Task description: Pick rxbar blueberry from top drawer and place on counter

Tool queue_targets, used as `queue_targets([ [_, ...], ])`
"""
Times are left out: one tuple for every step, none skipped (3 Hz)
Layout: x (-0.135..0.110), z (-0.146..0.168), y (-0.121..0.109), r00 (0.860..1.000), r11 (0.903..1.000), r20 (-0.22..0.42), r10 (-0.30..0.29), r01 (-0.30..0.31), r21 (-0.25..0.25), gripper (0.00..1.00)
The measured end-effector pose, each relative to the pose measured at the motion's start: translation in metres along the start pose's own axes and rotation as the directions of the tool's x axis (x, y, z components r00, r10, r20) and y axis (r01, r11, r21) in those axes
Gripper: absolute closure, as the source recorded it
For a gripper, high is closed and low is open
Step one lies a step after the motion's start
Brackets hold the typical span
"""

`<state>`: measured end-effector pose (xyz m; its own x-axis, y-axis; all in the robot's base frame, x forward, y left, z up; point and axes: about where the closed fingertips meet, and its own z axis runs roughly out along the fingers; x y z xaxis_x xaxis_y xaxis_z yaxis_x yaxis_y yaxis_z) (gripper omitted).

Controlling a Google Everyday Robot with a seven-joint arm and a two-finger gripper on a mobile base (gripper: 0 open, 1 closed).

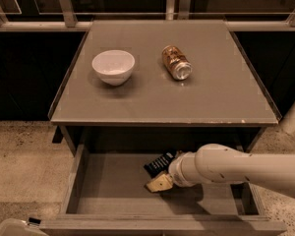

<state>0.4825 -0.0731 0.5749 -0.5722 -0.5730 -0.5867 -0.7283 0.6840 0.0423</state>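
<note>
the grasp step is in hand. the hand (160, 181) is down inside the open top drawer (105, 188), near the middle of its floor, at the end of the white arm (236, 168) that reaches in from the right. the rxbar blueberry (160, 162) lies just behind the hand, touching it or very nearly so, and is turned at an angle with its dark wrapper toward the back of the drawer. the hand has just shut, but whether it is clamped on the bar i cannot tell.

by my judgement, the next move calls for a firm hold on the flat bar. the bar must then be drawn forward, because the front edge of the tabletop (216, 100) overhangs the back of the drawer. only after that can it rise clear of the drawer walls and that edge.

on the tabletop a white bowl (113, 67) stands left of centre and a gold-brown can (176, 62) lies on its side near the middle, the two well apart. the near and right parts carry nothing, so a spot there looks the easiest place to set the bar down.
</note>
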Motion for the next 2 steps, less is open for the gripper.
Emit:
queue_targets([
  [-0.004,-0.005,0.0,1.0,1.0,0.0,0.0,0.0,0.0,1.0],
  [-0.019,-0.039,0.013,0.998,0.9977,0.006,-0.064,0.064,-0.021,1.0],
])
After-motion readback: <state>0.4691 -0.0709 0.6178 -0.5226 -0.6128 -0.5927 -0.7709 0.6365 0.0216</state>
